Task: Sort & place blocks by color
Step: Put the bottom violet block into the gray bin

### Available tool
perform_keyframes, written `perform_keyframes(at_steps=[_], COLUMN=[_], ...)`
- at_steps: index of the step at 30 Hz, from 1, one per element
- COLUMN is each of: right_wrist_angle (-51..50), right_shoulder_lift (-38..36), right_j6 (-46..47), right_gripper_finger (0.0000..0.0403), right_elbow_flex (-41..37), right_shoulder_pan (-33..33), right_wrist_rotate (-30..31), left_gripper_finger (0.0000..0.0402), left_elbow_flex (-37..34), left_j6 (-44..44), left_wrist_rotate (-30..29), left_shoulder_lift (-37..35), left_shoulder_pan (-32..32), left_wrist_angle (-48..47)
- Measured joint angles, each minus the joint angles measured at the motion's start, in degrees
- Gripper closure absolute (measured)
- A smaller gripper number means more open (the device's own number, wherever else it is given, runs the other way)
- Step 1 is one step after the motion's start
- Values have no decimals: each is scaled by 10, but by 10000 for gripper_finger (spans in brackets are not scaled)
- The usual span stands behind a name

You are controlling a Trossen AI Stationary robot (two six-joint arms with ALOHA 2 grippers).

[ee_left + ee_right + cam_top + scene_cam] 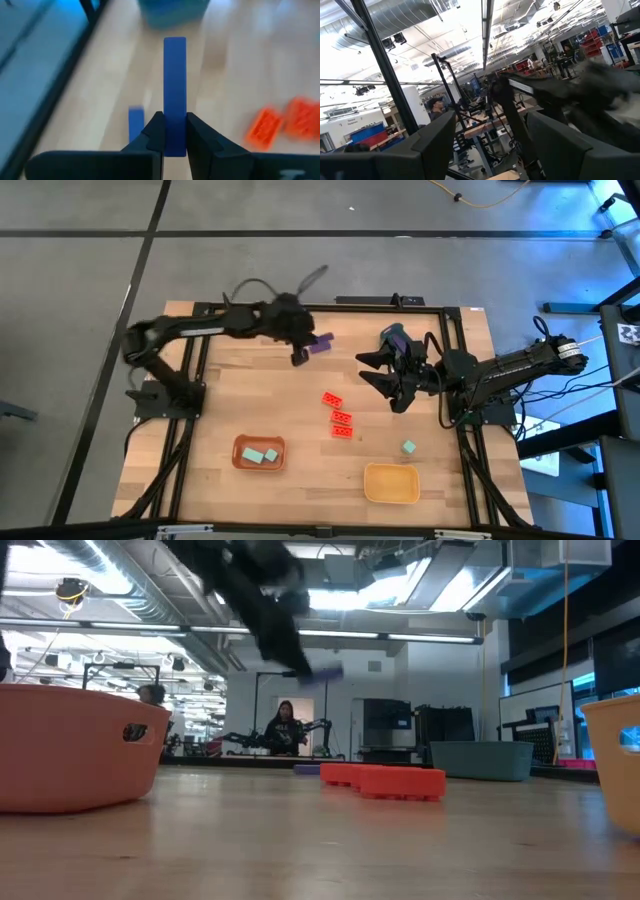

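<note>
My left gripper (304, 348) hangs over the table's far middle, shut on a purple bar (322, 343) that the low view shows high above the tabletop (322, 673). A second purple bar (135, 122) lies flat on the wood below it. Three red blocks (340, 417) lie in a row at mid-table. One teal cube (409, 447) sits alone toward the near right, and two more (260, 454) rest in the brown tray (240, 452). My right gripper (385, 375) is raised right of centre, open (492, 150), with nothing between its fingers. My left gripper pinches the purple bar's near end (174, 142) between its two fingers (152, 135), one on each long side. The fingers slant down from the table's left and lie along the bar. The bar sticks straight out past the fingertips, lifted clear of the table.
A yellow tray (391, 483) stands at the near right edge, and a blue-grey cup (393, 336) at the far side beside my right gripper. Bare wood lies between the red blocks and the trays. A person (284, 728) sits in the room far behind the table.
</note>
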Motion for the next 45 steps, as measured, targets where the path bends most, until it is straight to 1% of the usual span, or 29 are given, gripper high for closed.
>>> perform_keyframes(at_steps=[4,8,12,14,16,19,24,29,34,39,42,45], right_wrist_angle=[-11,-51,-98,-103,-104,-99,-96,-95,-100,-115,-111,-112], right_shoulder_lift=[0,0,11,26,46,80,142,195,231,246,246,245], right_j6=[-1,-10,-12,-1,0,-1,-5,-17,-15,-13,-11,-1], right_gripper_finger=[153,153,153,153,153,153,153,153,153,155,170,204], right_elbow_flex=[0,0,0,0,0,0,32,91,137,157,158,158], right_shoulder_pan=[0,-1,-10,-20,-30,-46,-65,-76,-89,-90,-90,-90], right_wrist_rotate=[1,21,20,20,20,13,-51,-81,-110,-112,-112,-112], left_gripper_finger=[363,363,363,363,363,363,363,363,363,363,363,363], left_elbow_flex=[-79,-195,-303,-341,-364,-372,-368,-367,-367,-367,-367,-367], left_j6=[-61,-137,-209,-223,-225,-223,-223,-223,-224,-224,-224,-223], left_wrist_rotate=[-13,-37,-71,-94,-124,-162,-195,-199,-199,-200,-200,-200], left_shoulder_lift=[-117,-227,-296,-315,-321,-320,-304,-286,-264,-251,-250,-250], left_shoulder_pan=[-27,-76,-139,-171,-204,-244,-279,-291,-299,-299,-299,-299], left_wrist_angle=[93,250,387,441,484,512,533,540,564,569,570,570])
